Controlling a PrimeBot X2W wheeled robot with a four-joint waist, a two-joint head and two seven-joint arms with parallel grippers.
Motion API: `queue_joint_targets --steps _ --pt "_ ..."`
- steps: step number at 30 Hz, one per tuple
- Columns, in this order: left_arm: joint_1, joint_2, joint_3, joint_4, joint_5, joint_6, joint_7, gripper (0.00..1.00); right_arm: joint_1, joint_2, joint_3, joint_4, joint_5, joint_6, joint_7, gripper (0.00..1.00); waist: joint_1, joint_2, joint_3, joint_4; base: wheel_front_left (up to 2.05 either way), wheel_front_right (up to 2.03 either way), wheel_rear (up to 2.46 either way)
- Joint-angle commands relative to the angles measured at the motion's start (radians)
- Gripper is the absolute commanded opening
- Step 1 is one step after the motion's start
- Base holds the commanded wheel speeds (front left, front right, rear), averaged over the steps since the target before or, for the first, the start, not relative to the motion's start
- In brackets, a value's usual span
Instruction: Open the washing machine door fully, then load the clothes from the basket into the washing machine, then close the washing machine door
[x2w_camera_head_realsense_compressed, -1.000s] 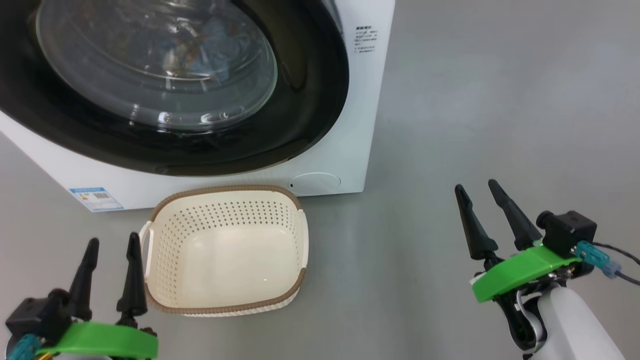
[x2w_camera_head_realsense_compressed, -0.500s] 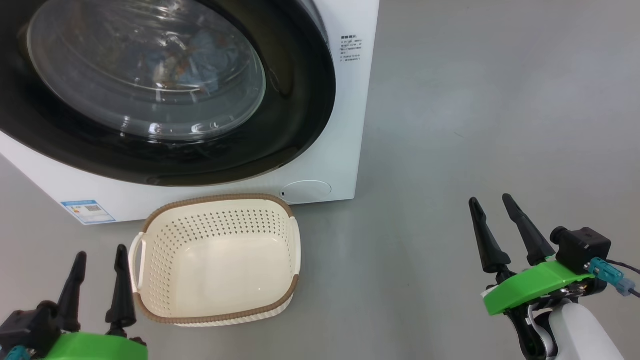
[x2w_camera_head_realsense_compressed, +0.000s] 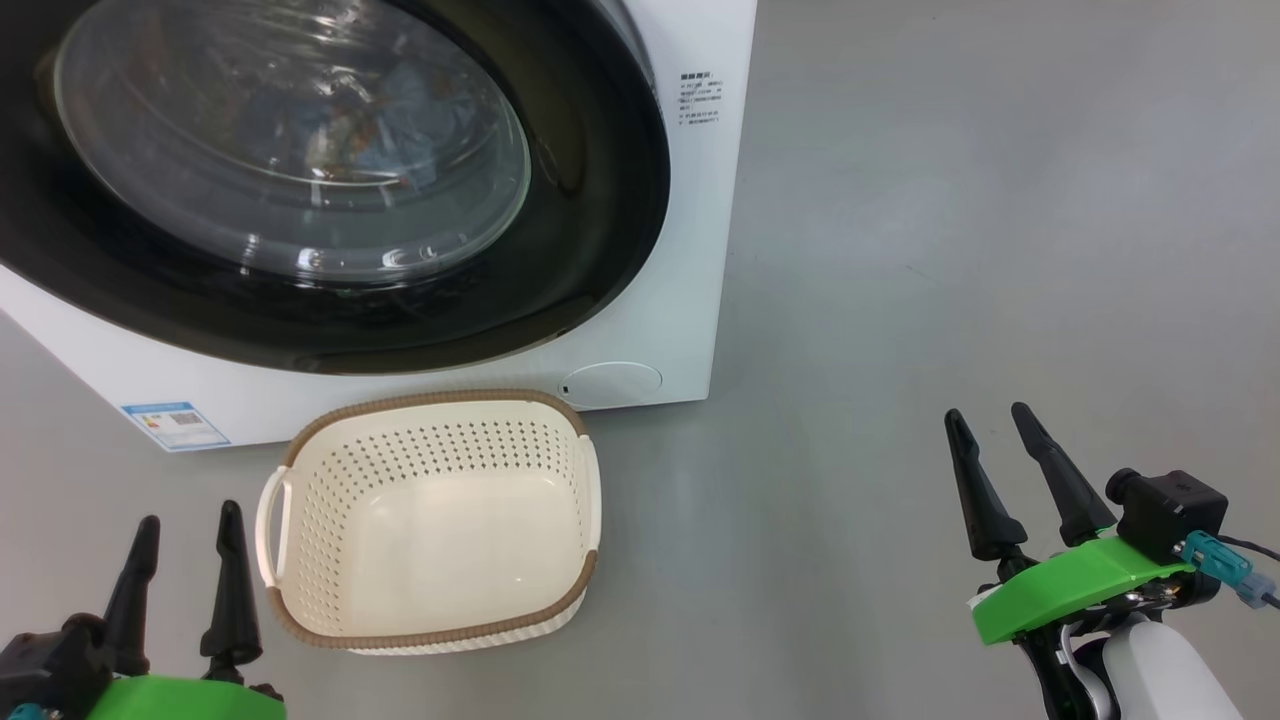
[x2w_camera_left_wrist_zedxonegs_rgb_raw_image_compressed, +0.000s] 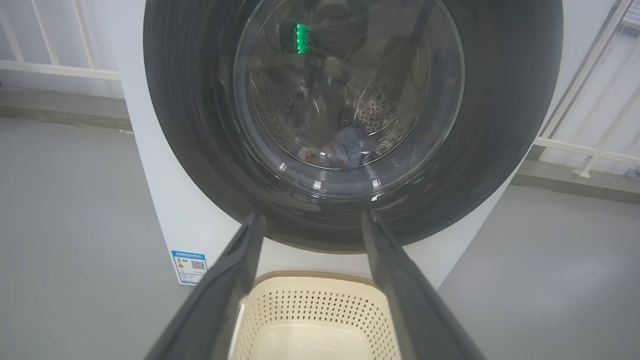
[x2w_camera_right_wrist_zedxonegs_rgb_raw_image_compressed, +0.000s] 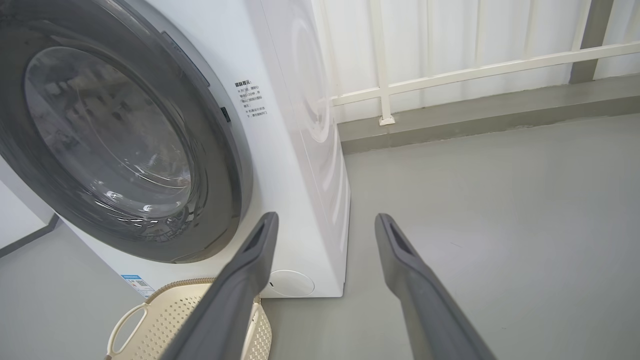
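seemingly finished: door shut, basket empty, both arms idle.
the washing machine door (x2w_camera_head_realsense_compressed: 290, 150) looks flush against the washing machine (x2w_camera_head_realsense_compressed: 690, 250), lying up and ahead of both arms, and the clothes (x2w_camera_left_wrist_zedxonegs_rgb_raw_image_compressed: 345, 150) show through its glass, low in the drum. the basket (x2w_camera_head_realsense_compressed: 430, 397) stands on the floor just in front of the machine with nothing in it, just to the right of the left fingers (x2w_camera_head_realsense_compressed: 232, 590), which are spread and hold nothing. the right fingers (x2w_camera_head_realsense_compressed: 975, 490) are likewise spread and bare, well off to the right above the floor. if the door wanted a last push, the left arm is nearer, its fingers aimed straight at the glass.
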Motion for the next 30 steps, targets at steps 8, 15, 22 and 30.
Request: queue_joint_targets --steps 8,15,22,30 --pt "-0.009 0.019 0.039 -0.013 0.023 -0.003 -0.006 1.0 0.004 0.002 0.008 -0.031 -0.015 0.001 -0.005 1.0 0.0 0.0 0.0 0.001 0.0 0.0 0.0" --pt "-0.006 0.016 0.044 -0.013 0.03 -0.003 -0.006 1.0 0.007 0.003 0.006 -0.033 -0.015 0.001 -0.005 1.0 0.0 0.0 -0.001 0.0 0.0 0.0 0.0" --pt "-0.009 0.016 0.043 -0.016 0.036 -0.003 -0.006 1.0 0.005 0.003 0.004 -0.035 -0.015 0.001 -0.005 1.0 0.0 0.0 0.003 0.003 0.0 0.0 0.0" --pt "-0.008 0.014 0.049 -0.012 0.042 -0.003 -0.006 1.0 0.004 0.003 0.005 -0.039 -0.017 0.001 -0.005 1.0 0.0 0.0 0.003 0.005 0.0 0.0 0.0"
